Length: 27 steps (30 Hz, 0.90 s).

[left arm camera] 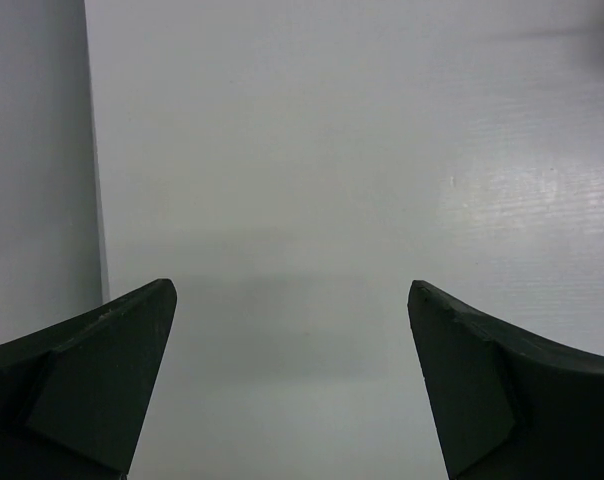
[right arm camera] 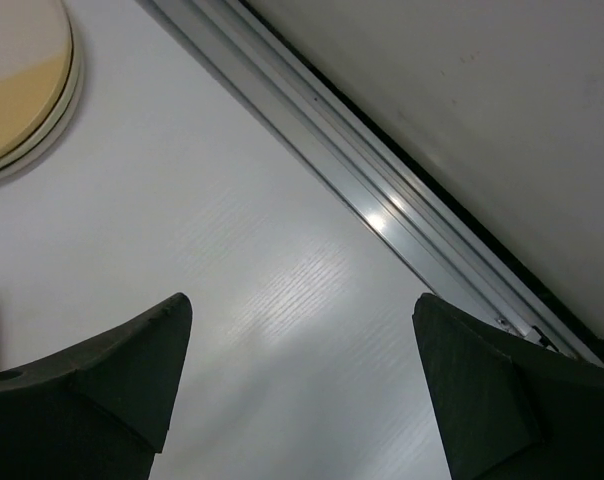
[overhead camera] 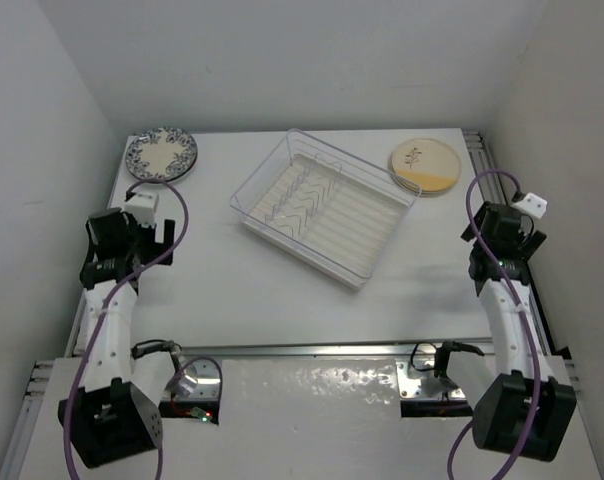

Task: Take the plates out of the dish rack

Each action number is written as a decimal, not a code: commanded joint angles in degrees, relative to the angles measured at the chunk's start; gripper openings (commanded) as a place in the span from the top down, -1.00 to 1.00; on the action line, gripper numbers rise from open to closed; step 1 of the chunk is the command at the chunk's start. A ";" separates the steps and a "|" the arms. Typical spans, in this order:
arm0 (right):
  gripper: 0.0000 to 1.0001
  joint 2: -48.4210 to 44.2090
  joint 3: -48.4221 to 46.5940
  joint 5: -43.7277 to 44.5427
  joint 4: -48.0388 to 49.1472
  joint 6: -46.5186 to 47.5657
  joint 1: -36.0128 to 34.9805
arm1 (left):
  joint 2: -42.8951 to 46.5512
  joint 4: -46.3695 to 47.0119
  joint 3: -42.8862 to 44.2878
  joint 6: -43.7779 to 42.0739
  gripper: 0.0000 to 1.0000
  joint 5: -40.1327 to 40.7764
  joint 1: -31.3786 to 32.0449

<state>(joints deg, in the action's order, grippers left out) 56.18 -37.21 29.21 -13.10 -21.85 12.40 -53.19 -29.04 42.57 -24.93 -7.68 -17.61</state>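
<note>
The rack [overhead camera: 354,236] sits mid-way across the desk [overhead camera: 282,290], long axis slanting far-left to near-right, with a blue plate [overhead camera: 161,154] flat far left and cream plates [overhead camera: 425,165] stacked far right — left hand [left arm camera: 292,300] and right hand [right arm camera: 302,310] both spread.

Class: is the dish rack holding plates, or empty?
Empty. The dish rack shows only bare wire dividers; the blue floral plate and cream plate stack lie outside it.

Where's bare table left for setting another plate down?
Widest bare patch: white table on the near side of the clear-plastic dish rack. Also bare between rack and round blue-floral plate. Crowded: far right, round cream sprig plate close beside rack corner.
</note>
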 commanded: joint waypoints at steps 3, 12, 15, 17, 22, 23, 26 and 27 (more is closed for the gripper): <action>-0.80 -4.41 3.37 5.24 10.11 0.23 0.08 | 9.06 7.75 -3.36 4.18 -0.99 6.52 0.03; -0.79 -6.70 6.89 4.19 10.73 -4.87 -0.01 | 16.27 13.56 -11.18 5.94 -1.00 13.57 0.11; -0.79 -7.84 7.77 4.36 9.94 -7.24 0.08 | 16.89 17.25 -13.29 5.59 -0.99 12.96 0.03; -0.79 -8.63 8.64 4.28 8.89 -9.00 0.08 | 15.84 18.58 -13.65 6.55 -0.99 12.78 0.03; -0.79 -11.79 9.61 3.48 7.57 -8.57 0.08 | 13.64 19.37 -13.47 9.28 -0.99 11.82 -0.67; -0.78 -12.06 9.53 3.48 6.87 -8.30 -0.01 | 13.73 19.46 -13.56 9.20 -0.99 11.47 -0.85; -0.79 -13.29 9.44 3.31 5.81 -7.42 -0.01 | 15.04 19.81 -14.79 8.06 -1.00 9.80 -0.76; -0.79 -13.81 9.35 3.22 5.63 -7.25 -0.01 | 15.83 19.98 -15.14 7.62 -0.99 9.18 -0.85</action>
<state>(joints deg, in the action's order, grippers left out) 43.68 -27.75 32.36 -7.07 -29.39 12.40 -39.13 -12.47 28.29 -17.45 3.60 -17.78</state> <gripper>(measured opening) 0.895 0.997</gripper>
